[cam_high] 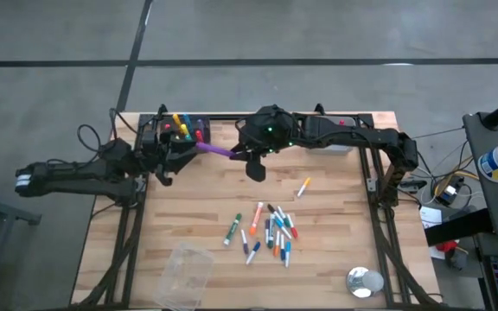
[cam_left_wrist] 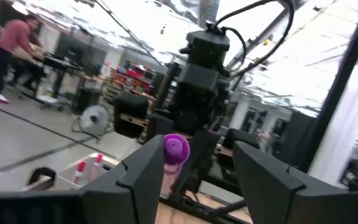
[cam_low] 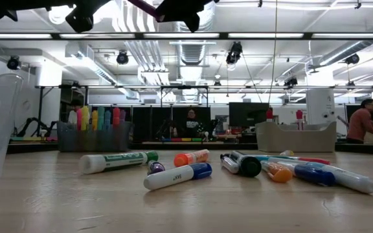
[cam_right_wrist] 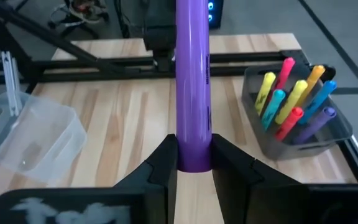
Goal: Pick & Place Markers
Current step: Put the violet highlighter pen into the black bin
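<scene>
Markers (cam_high: 271, 231) are lying scattered in a loose cluster at the lower centre of the wooden surface (cam_high: 335, 190) in the high view, with one yellow-tipped marker (cam_high: 303, 187) lying apart, up and to the right of them. More markers are standing upright in a dark bin (cam_high: 182, 129) at the upper left of the surface. A purple marker (cam_high: 217, 150) is hanging in the air just right of the bin, stretching between the two arms. The right claw (cam_right_wrist: 194, 163) is gripping it, fingers pressing both sides of the purple barrel in the right wrist view. The left claw (cam_left_wrist: 194, 171) is standing wide, its fingers (cam_left_wrist: 145, 177) spread apart around the marker's capped end without pinching it. A clear plastic container (cam_high: 183, 275) is sitting at the lower left of the surface, and a small shiny round object (cam_high: 363, 282) is resting at the lower right. In the low view, a person (cam_low: 191, 123) is sitting far behind the surface.
</scene>
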You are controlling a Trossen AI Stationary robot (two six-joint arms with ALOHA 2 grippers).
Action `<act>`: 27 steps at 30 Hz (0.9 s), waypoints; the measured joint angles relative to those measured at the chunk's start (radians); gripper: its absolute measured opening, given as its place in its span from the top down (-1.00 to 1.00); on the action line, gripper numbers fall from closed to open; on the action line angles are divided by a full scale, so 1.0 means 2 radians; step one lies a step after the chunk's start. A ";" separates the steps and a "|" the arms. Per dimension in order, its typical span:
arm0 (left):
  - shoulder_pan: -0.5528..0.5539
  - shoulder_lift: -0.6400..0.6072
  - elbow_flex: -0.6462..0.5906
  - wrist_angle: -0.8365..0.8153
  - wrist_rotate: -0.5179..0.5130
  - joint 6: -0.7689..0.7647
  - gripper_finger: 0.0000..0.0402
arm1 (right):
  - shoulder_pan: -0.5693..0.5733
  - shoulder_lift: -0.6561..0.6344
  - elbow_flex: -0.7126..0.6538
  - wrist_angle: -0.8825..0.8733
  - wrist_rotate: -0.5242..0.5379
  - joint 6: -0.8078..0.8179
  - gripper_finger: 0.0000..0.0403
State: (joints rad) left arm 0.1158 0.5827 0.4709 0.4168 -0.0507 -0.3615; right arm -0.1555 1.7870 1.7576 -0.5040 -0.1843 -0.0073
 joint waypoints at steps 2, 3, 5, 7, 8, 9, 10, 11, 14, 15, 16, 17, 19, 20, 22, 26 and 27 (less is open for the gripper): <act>0.000 0.000 0.000 0.000 -0.013 0.008 0.02 | 0.000 0.000 0.000 0.009 0.000 0.005 0.64; 0.000 0.002 0.000 -0.001 -0.020 0.011 0.02 | 0.000 0.000 0.000 0.012 0.000 0.007 0.64; -0.001 0.006 0.000 -0.001 -0.025 0.013 0.02 | -0.001 0.000 0.000 0.015 0.001 0.010 0.64; -0.001 0.012 0.000 0.000 -0.028 0.014 0.02 | -0.001 0.000 0.000 0.018 0.002 0.010 0.64; -0.001 0.016 0.000 0.001 -0.029 0.016 0.02 | -0.001 0.000 0.000 0.020 0.002 0.010 0.64; -0.001 0.019 0.000 0.004 -0.031 0.018 0.02 | -0.001 0.000 0.000 0.023 0.002 0.010 0.64; -0.001 0.022 0.000 0.007 -0.032 0.019 0.02 | -0.001 0.000 0.000 0.025 0.002 0.010 0.64; -0.001 0.025 0.000 0.012 -0.034 0.019 0.02 | 0.000 0.000 0.000 0.026 0.001 0.011 0.64; 0.000 0.026 0.000 0.020 -0.038 0.033 0.02 | 0.000 0.000 0.000 0.024 0.001 0.017 0.64; 0.000 0.025 0.000 0.020 -0.041 0.037 0.02 | 0.000 0.000 -0.001 0.023 0.001 0.017 0.64; 0.000 0.024 0.000 0.020 -0.044 0.040 0.02 | 0.000 0.000 -0.001 0.023 0.001 0.017 0.64; 0.000 0.023 0.000 0.019 -0.047 0.040 0.02 | 0.000 0.000 -0.001 0.024 0.000 0.017 0.64; 0.000 0.023 0.000 0.019 -0.053 0.040 0.02 | 0.000 0.000 -0.001 0.025 0.000 0.015 0.64; 0.000 0.023 0.000 0.019 -0.055 0.040 0.02 | 0.000 0.000 -0.001 0.026 -0.001 0.015 0.64; 0.000 0.024 0.000 0.014 -0.055 0.041 0.02 | 0.000 0.000 -0.001 0.025 -0.002 0.016 0.64; 0.000 0.022 0.000 0.024 -0.055 0.042 0.02 | 0.000 0.000 -0.001 0.024 -0.002 0.015 0.64; 0.000 0.022 0.000 0.025 -0.055 0.042 0.02 | 0.000 0.000 -0.001 0.024 -0.002 0.015 0.64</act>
State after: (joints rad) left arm 0.1150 0.6273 0.4709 0.4672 -0.1600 -0.2771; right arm -0.1551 1.7870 1.7557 -0.4561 -0.1875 0.0234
